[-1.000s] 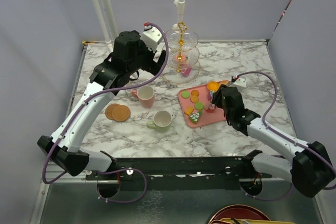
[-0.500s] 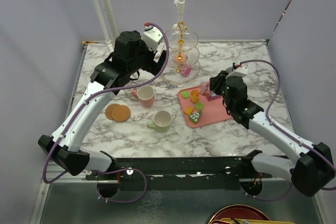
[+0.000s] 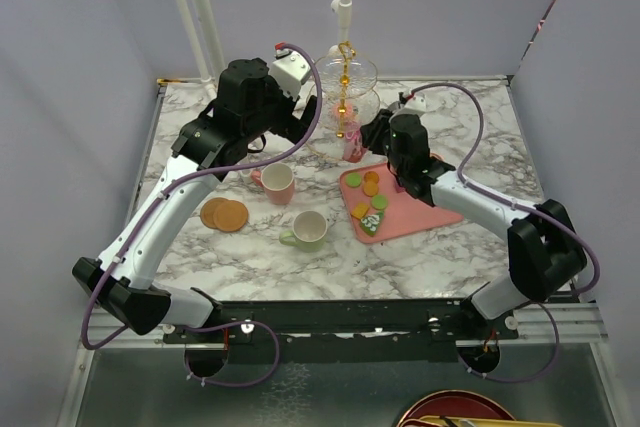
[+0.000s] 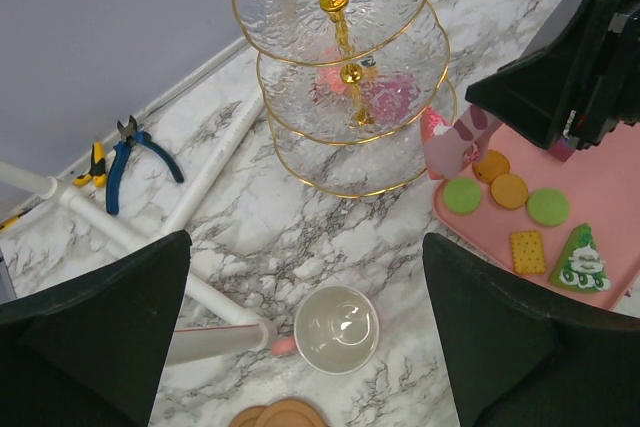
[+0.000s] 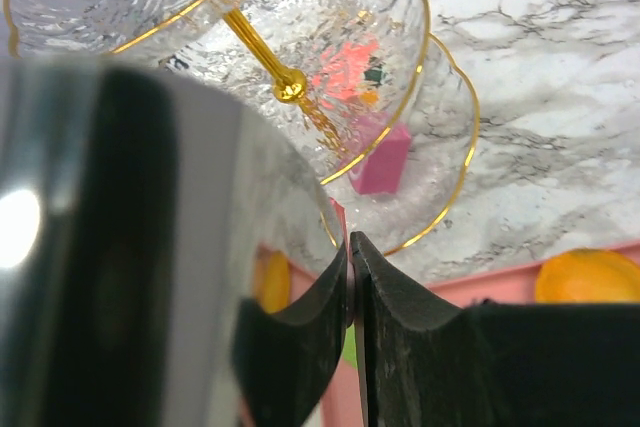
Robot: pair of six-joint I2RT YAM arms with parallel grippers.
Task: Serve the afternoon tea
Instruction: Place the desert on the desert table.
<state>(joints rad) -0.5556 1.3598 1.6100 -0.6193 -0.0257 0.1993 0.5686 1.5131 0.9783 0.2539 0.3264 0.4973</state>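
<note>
**A:** Where is the stand in relation to the right pincer?

**B:** The glass stand [image 4: 300,159] is at the far middle of the table [image 3: 470,117]. The right pincer [image 5: 350,277] is just to the right of its bottom tier, by the near-right rim. The cake slice [image 4: 447,147] hangs at that gold rim, though whether they touch cannot be told.

**A:** What lies around it?

**B:** A pink cube [image 5: 383,162] sits inside the stand on a lower tier. The middle tier covers most of the bottom one, leaving only its outer edge bare. Near and right of the pincer is the pink tray [image 4: 610,197], with macarons [image 4: 462,194] and a green wedge [image 4: 580,262]. The pink mug [image 4: 337,329], green mug [image 3: 308,230] and two coasters [image 3: 224,214] are to the near left, well apart.

**A:** And the pincers?

**B:** The right one is closed on the pink slice. The left pincer [image 4: 305,247] hovers left of the stand, spread wide and holding nothing.
</note>
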